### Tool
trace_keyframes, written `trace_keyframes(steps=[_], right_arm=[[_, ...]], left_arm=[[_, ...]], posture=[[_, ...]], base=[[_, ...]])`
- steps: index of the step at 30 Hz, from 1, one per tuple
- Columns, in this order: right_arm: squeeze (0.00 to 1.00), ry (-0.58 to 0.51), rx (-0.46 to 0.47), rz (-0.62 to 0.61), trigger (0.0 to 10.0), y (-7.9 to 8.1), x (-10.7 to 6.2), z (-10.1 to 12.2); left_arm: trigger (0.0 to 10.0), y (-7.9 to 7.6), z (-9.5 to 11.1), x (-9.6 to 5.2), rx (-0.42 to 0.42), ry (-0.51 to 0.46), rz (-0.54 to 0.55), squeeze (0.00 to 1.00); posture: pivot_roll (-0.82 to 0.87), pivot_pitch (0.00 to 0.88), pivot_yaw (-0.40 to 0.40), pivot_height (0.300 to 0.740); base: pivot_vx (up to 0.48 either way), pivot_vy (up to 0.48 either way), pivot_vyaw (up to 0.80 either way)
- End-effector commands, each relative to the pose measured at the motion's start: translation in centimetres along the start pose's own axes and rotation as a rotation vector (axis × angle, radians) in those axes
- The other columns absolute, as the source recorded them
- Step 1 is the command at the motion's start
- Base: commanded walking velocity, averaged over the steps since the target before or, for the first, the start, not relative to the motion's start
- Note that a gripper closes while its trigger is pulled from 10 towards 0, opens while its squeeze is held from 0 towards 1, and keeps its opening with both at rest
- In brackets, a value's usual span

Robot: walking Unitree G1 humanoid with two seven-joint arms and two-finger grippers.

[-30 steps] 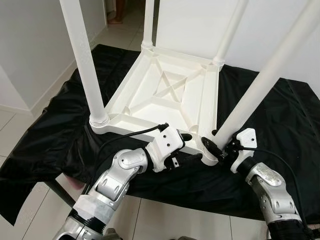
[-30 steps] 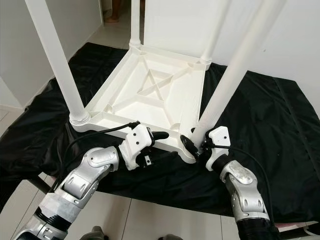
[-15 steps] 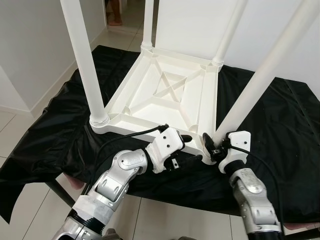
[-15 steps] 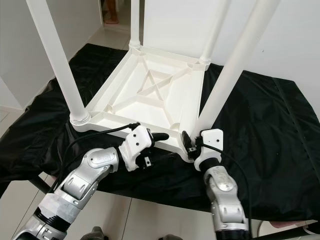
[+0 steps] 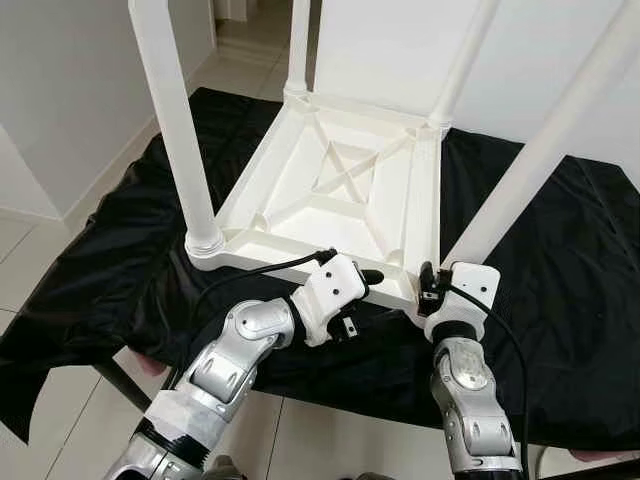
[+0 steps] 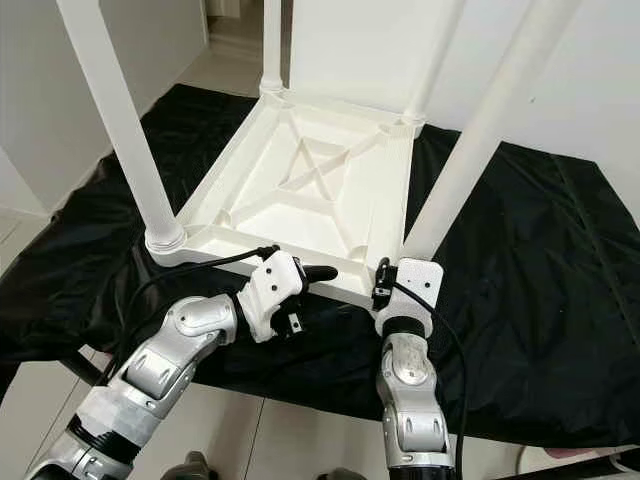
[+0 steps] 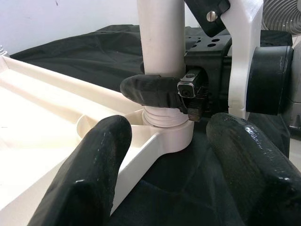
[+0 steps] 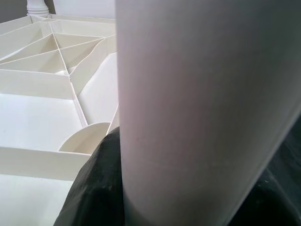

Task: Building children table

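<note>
Upturned table (image 5: 345,195); four legs (image 5: 175,130) pointing upward

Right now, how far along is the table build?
Done: the white table top lies upside down on the black cloth with three legs standing in its corners, such as the near left leg.
In hand: the right gripper is shut on the fourth leg just above its corner socket. The left gripper sits open at the near edge.
Left: whether that leg is fully seated cannot be told; then flipping the table upright.
</note>
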State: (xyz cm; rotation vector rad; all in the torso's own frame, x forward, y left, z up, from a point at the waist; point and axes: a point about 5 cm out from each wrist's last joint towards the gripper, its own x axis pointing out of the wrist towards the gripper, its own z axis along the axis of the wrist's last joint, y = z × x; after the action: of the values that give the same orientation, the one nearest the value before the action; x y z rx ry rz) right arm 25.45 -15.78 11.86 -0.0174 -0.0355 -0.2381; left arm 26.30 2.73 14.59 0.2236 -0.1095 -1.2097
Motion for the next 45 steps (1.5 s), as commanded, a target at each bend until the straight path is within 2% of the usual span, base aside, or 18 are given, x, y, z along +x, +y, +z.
trace_keyframes(steps=[1,8,11,12,15,16,17,18,19,20,28,33,34,35,36,37,38,45], right_arm=[[1.0,0.001,-0.034,-0.033,10.0,-0.8,-0.2,-0.1],[1.0,-0.031,0.018,0.043,10.0,-1.2,-0.7,0.0],[1.0,-0.04,0.048,0.151,10.0,-2.5,-0.6,0.1],[1.0,-0.041,0.021,0.191,10.0,-3.4,-0.5,0.0],[1.0,-0.03,0.011,0.252,10.0,-4.1,-0.4,-0.1],[1.0,-0.033,-0.033,0.306,10.0,-4.7,-0.2,-0.1],[0.13,-0.009,-0.046,0.392,10.0,-5.0,-0.1,-0.3],[0.0,0.006,-0.076,0.484,10.0,-5.1,-0.1,-0.4],[0.0,0.006,-0.076,0.484,10.0,-5.1,-0.1,-0.4],[0.0,0.04,-0.124,0.627,10.0,-5.0,0.0,-0.7],[0.0,0.053,-0.184,0.773,10.0,-4.9,1.4,-0.6],[0.0,0.042,-0.194,0.81,10.0,-4.5,2.4,-0.1],[0.0,0.033,-0.197,0.832,5.9,-4.2,2.8,0.2],[0.0,0.033,-0.197,0.832,5.9,-4.2,2.8,0.2],[0.0,0.034,-0.198,0.849,3.7,-4.0,3.0,0.4],[0.0,0.034,-0.198,0.849,3.7,-4.0,3.0,0.4],[0.0,0.037,-0.196,0.868,0.0,-4.0,3.2,0.4],[0.0,0.086,-0.168,0.896,0.0,-4.9,2.7,-0.4]], left_arm=[[10.0,-0.3,0.3,0.2,0.009,-0.01,-0.041,0.0],[10.0,-0.3,0.3,0.1,0.007,-0.01,-0.038,0.0],[10.0,-0.4,0.3,0.1,0.007,-0.011,-0.036,0.0],[10.0,-0.4,0.3,0.1,0.005,-0.011,-0.036,0.0],[10.0,-0.4,0.3,0.1,0.005,-0.011,-0.037,0.0],[10.0,-0.4,0.3,0.2,0.004,-0.011,-0.039,0.0],[10.0,-0.4,0.3,0.2,0.004,-0.012,-0.04,0.0],[10.0,-0.3,0.3,0.3,0.004,-0.012,-0.041,0.0],[10.0,-0.3,0.3,0.3,0.004,-0.012,-0.041,0.0],[10.0,-0.2,0.3,0.3,0.005,-0.012,-0.04,0.0],[10.0,0.0,0.5,0.4,0.008,-0.017,-0.032,0.0],[10.0,0.0,0.6,0.4,0.008,-0.018,-0.028,0.0],[10.0,0.0,0.6,0.4,0.01,-0.018,-0.026,0.0],[10.0,0.0,0.6,0.4,0.01,-0.018,-0.026,0.0],[10.0,0.1,0.6,0.4,0.011,-0.019,-0.024,0.0],[10.0,0.1,0.6,0.4,0.011,-0.019,-0.024,0.0],[10.0,0.1,0.6,0.4,0.012,-0.019,-0.022,0.0],[10.0,0.1,0.7,0.4,0.01,-0.023,-0.015,0.0]], posture=[[0.05,0.0,-0.087,0.74],[0.05,0.0,-0.089,0.74],[0.05,0.0,-0.087,0.74],[0.05,0.0,-0.084,0.74],[0.05,0.0,-0.084,0.74],[0.04,0.0,-0.081,0.74],[0.04,0.0,-0.08,0.74],[0.04,0.0,-0.076,0.74],[0.04,0.0,-0.076,0.74],[0.04,0.0,-0.072,0.74],[0.05,0.0,-0.072,0.74],[0.05,0.0,-0.071,0.74],[0.05,0.0,-0.074,0.74],[0.05,0.0,-0.074,0.74],[0.06,0.0,-0.077,0.74],[0.06,0.0,-0.077,0.74],[0.06,0.0,-0.079,0.74],[0.05,0.0,-0.081,0.74]], base=[[0.0,0.0,0.0],[0.0,0.0,0.0],[0.0,0.0,0.0],[0.0,0.0,0.0],[0.0,0.0,0.0],[0.0,0.0,0.0],[0.0,0.0,0.0],[0.0,0.0,0.0],[0.0,0.0,0.0],[0.0,0.0,0.0],[0.0,0.0,0.0],[0.0,0.0,0.0],[0.0,0.0,0.0],[0.0,0.0,0.0],[0.0,0.0,0.0],[0.0,0.0,0.0],[0.0,0.0,0.0],[0.0,0.0,0.0]])
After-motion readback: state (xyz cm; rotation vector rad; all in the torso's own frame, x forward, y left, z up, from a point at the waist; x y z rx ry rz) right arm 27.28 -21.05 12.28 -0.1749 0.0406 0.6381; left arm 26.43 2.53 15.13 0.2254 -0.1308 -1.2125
